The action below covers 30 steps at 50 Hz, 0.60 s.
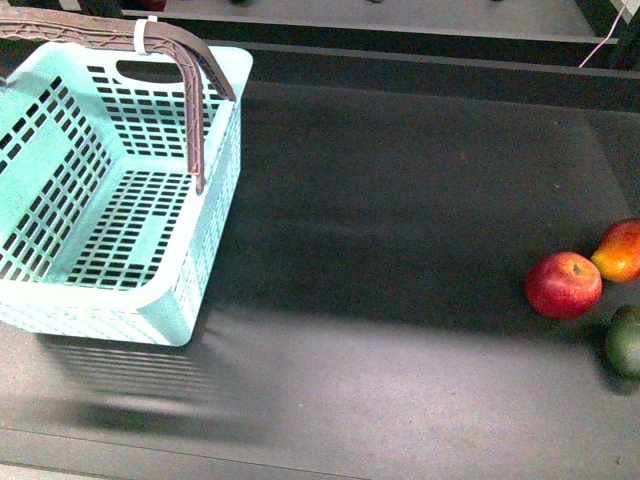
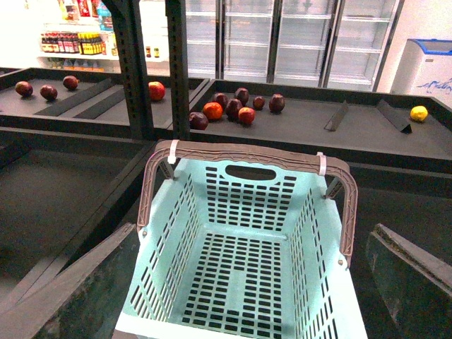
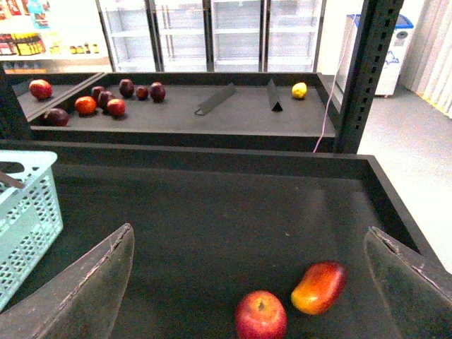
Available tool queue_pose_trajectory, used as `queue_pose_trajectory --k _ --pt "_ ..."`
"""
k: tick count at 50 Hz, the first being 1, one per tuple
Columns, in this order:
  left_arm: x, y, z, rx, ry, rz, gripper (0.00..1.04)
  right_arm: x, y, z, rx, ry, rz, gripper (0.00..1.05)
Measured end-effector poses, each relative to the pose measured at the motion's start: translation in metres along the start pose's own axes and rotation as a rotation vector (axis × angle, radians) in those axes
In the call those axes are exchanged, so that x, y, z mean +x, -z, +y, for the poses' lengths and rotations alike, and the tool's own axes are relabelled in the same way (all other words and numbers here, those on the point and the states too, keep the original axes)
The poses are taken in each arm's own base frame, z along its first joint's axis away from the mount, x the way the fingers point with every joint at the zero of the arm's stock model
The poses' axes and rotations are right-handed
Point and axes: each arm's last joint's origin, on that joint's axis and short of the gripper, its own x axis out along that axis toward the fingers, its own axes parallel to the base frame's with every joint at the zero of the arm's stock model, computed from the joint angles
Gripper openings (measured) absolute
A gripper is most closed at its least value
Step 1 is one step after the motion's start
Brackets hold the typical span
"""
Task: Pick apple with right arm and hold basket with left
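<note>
The glossy red apple (image 1: 563,285) lies on the dark table at the right; it also shows in the right wrist view (image 3: 260,316), between and ahead of my open right gripper (image 3: 247,286), apart from both fingers. The pale turquoise basket (image 1: 215,225) stands at the left, empty, its brown handles (image 1: 195,120) up and tied with a white zip tie. In the left wrist view the basket (image 2: 321,282) lies between the wide-open fingers of my left gripper (image 2: 244,282), which is empty and touches nothing. Neither arm shows in the front view.
An elongated orange-red fruit (image 1: 620,250) lies just right of the apple, also in the right wrist view (image 3: 319,287). A dark green fruit (image 1: 625,342) lies near the table's right edge. Behind stand shelves with more fruit (image 2: 236,107) and dark posts (image 2: 176,70).
</note>
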Motion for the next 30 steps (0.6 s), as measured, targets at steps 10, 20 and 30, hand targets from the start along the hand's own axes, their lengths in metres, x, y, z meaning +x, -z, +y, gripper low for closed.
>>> queue_pose_trajectory --k 10,20,30 --pt "0.0000 0.0000 0.0000 0.000 0.000 0.000 0.98 0.0000 0.0000 0.0000 0.000 0.000 0.000 0.96" --pt "0.0000 0.0000 0.0000 0.000 0.000 0.000 0.98 0.0000 0.0000 0.0000 0.000 0.000 0.000 0.96" --pt "0.0000 0.0000 0.0000 0.000 0.000 0.000 0.98 0.0000 0.0000 0.0000 0.000 0.000 0.000 0.96"
